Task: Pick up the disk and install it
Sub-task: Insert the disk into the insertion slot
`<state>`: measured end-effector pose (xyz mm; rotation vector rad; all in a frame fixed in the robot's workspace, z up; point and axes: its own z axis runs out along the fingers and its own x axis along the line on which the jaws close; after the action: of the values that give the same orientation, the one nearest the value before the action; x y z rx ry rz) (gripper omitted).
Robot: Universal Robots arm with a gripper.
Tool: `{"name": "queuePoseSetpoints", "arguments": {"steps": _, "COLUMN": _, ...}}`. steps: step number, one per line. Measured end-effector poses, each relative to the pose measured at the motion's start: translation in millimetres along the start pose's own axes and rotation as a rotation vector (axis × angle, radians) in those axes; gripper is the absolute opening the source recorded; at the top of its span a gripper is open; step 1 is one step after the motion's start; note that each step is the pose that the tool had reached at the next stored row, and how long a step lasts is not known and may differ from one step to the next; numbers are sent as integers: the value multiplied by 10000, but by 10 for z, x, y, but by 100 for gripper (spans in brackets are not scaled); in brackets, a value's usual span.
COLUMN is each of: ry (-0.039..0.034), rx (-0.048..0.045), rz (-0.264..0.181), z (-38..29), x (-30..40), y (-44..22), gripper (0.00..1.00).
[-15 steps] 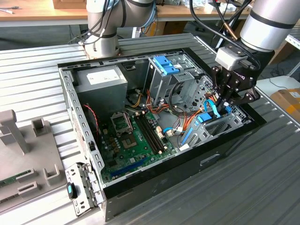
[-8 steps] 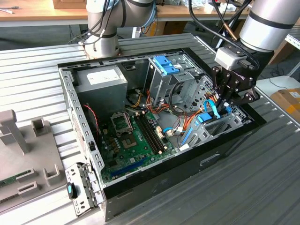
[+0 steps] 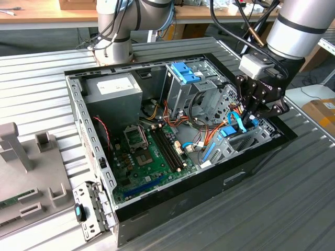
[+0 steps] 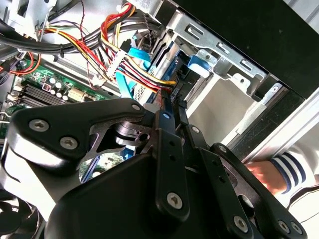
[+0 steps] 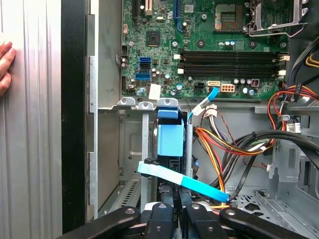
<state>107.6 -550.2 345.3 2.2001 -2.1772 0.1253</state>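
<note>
The disk (image 3: 229,132) stands on edge in the drive bay at the open computer case's corner on the exterior view's right, its bright blue frame showing. In the first wrist view the disk (image 5: 170,142) sits between metal bay walls, its black connector end towards me. My gripper (image 3: 246,119) hangs right over that end. Its fingers (image 5: 162,216) are drawn close together, and most likely something thin is between them. The gripper (image 4: 168,113) reaches the disk's end in the second wrist view; whether it touches is hidden.
A flat blue cable (image 5: 184,180) crosses just in front of the fingertips, beside coloured wire bundles (image 5: 234,149). The green motherboard (image 3: 152,151), a grey box with a white sticker (image 3: 112,89) and a blue-latched cage (image 3: 184,72) fill the case. A person's hand (image 5: 4,64) rests outside the case wall.
</note>
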Motion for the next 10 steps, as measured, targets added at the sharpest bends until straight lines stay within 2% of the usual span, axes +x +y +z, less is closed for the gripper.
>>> {"name": "queuePoseSetpoints", "arguments": {"steps": 3, "ry": -3, "rx": 0, "rz": 1, "z": 2, "x": 0, "y": 0, "gripper": 16}}
{"name": "queuePoseSetpoints", "arguments": {"steps": 6, "ry": -3, "rx": 2, "rz": 1, "z": -52, "x": 5, "y": -1, "gripper": 16}}
{"name": "queuePoseSetpoints", "arguments": {"steps": 7, "ry": -7, "rx": 7, "rz": 1, "z": -52, "x": 5, "y": -1, "gripper": 16}}
{"name": "queuePoseSetpoints", "arguments": {"steps": 8, "ry": -15, "rx": 47, "rz": 5, "z": -50, "x": 5, "y": 6, "gripper": 16}}
{"name": "queuePoseSetpoints", "arguments": {"steps": 10, "ry": -32, "rx": 60, "rz": 18, "z": -51, "x": 5, "y": 12, "gripper": 16}}
